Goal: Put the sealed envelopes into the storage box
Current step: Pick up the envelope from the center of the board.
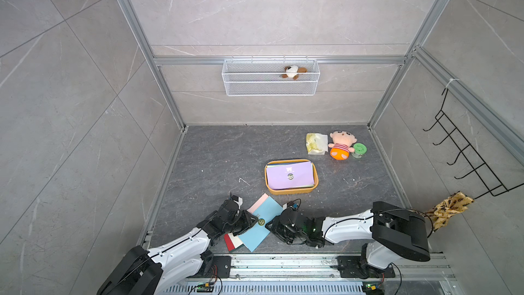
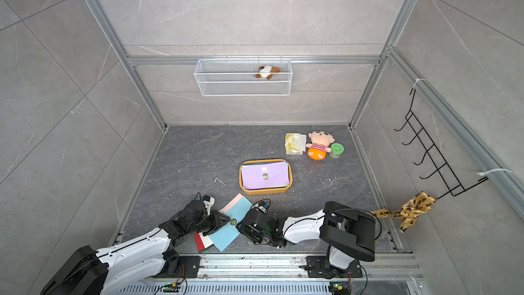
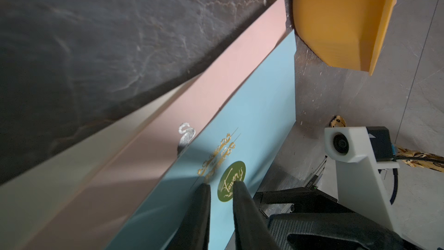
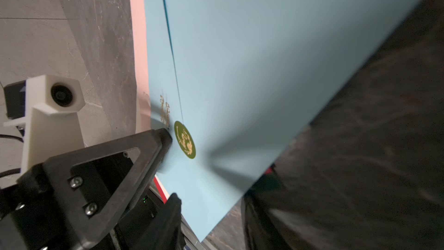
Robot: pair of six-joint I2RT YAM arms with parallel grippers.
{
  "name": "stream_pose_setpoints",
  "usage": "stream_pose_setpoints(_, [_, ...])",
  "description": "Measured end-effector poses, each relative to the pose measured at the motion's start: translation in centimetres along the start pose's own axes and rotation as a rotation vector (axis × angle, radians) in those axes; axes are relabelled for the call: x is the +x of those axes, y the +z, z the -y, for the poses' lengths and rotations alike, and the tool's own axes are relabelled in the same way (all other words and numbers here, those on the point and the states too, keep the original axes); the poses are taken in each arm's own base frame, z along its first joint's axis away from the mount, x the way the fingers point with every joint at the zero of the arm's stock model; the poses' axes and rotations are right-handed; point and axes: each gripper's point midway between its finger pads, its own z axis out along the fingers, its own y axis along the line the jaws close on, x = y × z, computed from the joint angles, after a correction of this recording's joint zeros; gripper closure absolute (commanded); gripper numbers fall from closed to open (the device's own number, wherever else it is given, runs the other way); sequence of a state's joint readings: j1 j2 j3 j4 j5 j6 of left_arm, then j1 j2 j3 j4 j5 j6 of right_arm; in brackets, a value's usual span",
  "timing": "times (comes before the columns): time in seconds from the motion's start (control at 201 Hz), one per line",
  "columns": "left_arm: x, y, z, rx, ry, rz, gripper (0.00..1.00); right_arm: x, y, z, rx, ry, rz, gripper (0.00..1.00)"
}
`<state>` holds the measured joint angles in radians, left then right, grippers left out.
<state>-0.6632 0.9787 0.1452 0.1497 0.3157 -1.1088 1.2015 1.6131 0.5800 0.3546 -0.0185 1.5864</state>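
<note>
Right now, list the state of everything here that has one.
storage box: part filled, lilac envelope on top
light blue envelope: sealed, outside the box, overlapping the pink envelope
red envelope: outside the box, mostly covered
left gripper: narrowly open, tips by the blue envelope's seal
right gripper: open, at the blue envelope's edge
jar: green lid on
wire basket: holds a small plush toy
</note>
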Motion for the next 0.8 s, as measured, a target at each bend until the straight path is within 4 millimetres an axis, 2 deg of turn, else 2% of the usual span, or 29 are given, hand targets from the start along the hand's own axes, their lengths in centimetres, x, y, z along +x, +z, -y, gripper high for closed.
stream_pose_setpoints(0.433, [0.2,0.2,0.2,0.006,-0.006,-0.008,0.77,-0.2,-0.5,-0.1,-0.020,-0.011,0.011,0.54])
stream_pose_setpoints(0.732, [0.3,0.4,0.2,0.008,-0.003,-0.010,0.79,-0.3,-0.8,-2.3,-0.110,-0.026,0.019,0.55])
stream_pose_setpoints(0.766, [0.2,0.4,0.2,0.009,-0.003,-0.009,0.78,-0.3,-0.8,-2.2,-0.103,-0.033,0.022,0.55])
stream_pose_setpoints(0.801, [0.2,0.4,0.2,0.008,-0.002,-0.008,0.71,-0.3,-0.8,-1.9,-0.090,-0.040,0.024,0.55])
